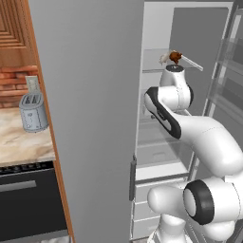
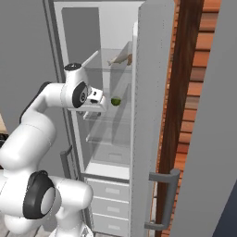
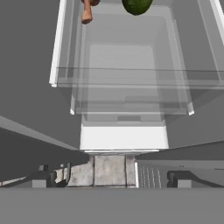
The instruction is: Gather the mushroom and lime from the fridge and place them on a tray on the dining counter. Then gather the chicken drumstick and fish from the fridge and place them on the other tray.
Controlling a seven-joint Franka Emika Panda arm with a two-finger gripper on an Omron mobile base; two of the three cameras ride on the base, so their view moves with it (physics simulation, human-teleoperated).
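Note:
The grey fridge stands open, and my arm reaches in among its glass shelves. The chicken drumstick, reddish-brown with a whitish bone end, lies on the upper shelf. One shelf lower sits the lime, also at the top edge of the hand view. My gripper hangs just left of the lime, pointing down, open with nothing between its fingertips. A pinkish-tan piece of food shows beside the lime; I cannot tell what it is. The trays and dining counter are out of view.
The open fridge door with its bar handle stands close on the right. Glass shelves and white drawers lie below the hand. A toaster sits on a marbled counter left of the fridge, above a dark oven.

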